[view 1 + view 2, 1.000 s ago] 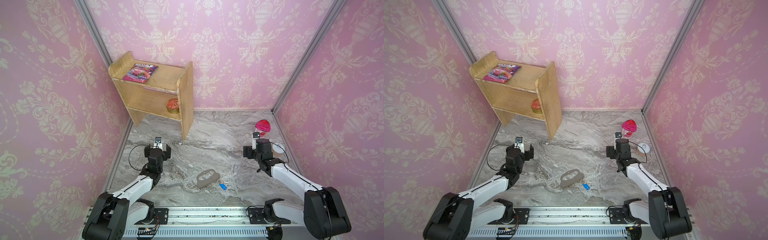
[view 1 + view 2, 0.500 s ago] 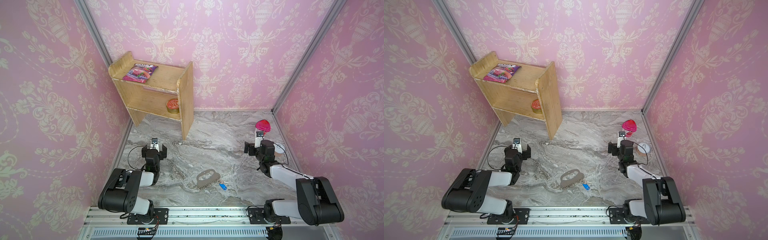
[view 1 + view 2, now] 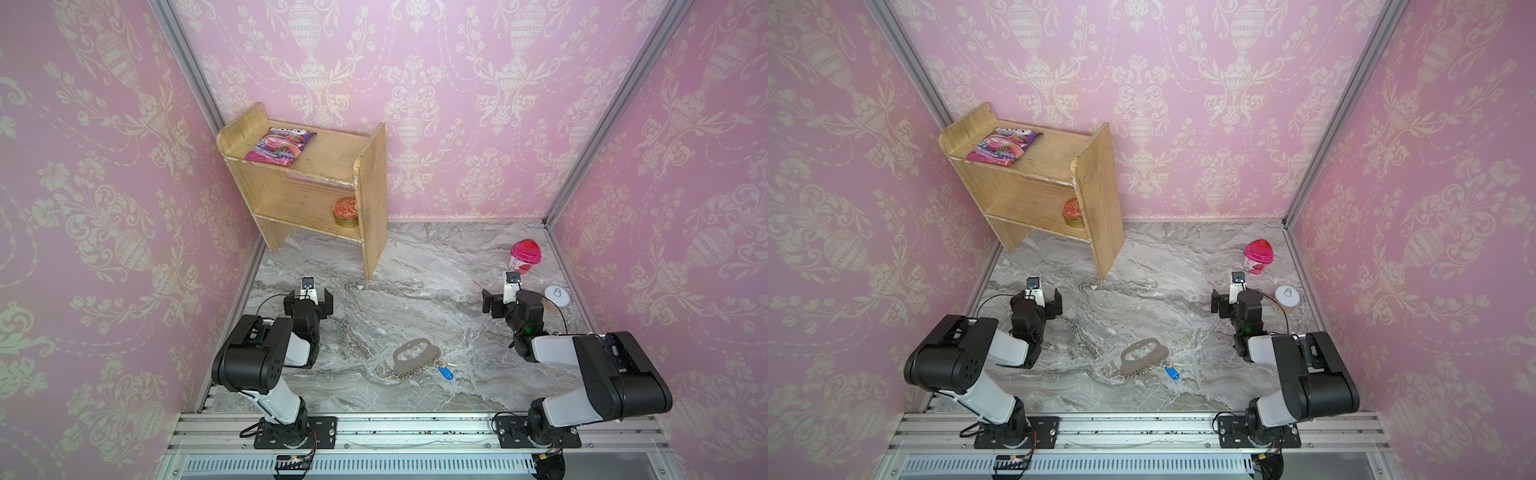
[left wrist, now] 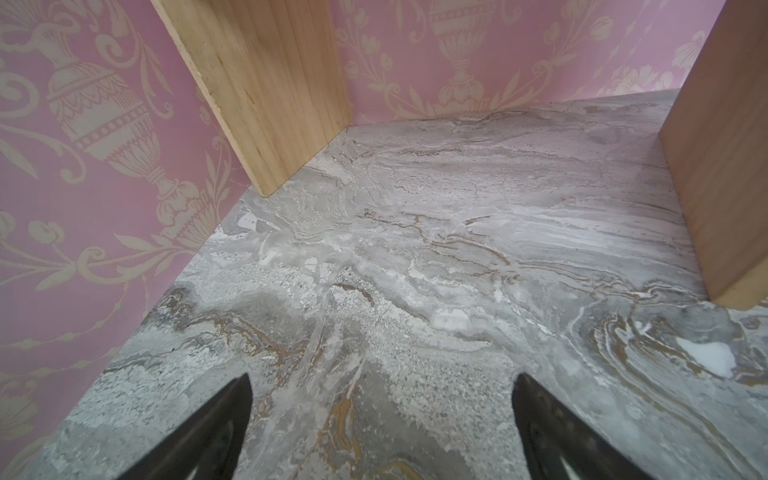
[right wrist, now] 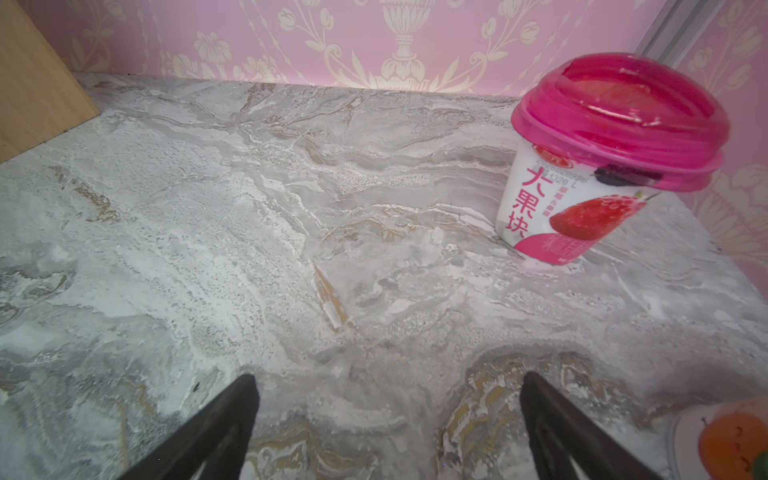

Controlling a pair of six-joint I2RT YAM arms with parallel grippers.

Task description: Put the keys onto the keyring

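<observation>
Grey marble desk point(image 3: 415, 266), pink wallpaper point(image 3: 457, 104) around. Near front centre, keyring point(image 3: 417, 357) lies flat; keys point(image 3: 447, 373), blue tag, just beside its ring edge. Both wide, empty, well apart from keyring: left tool point(image 4: 381, 378), right tool point(image 5: 387, 376).

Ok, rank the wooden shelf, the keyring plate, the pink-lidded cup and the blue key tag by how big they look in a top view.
1. wooden shelf
2. keyring plate, only somewhat bigger than the cup
3. pink-lidded cup
4. blue key tag, clearly the smallest
</observation>
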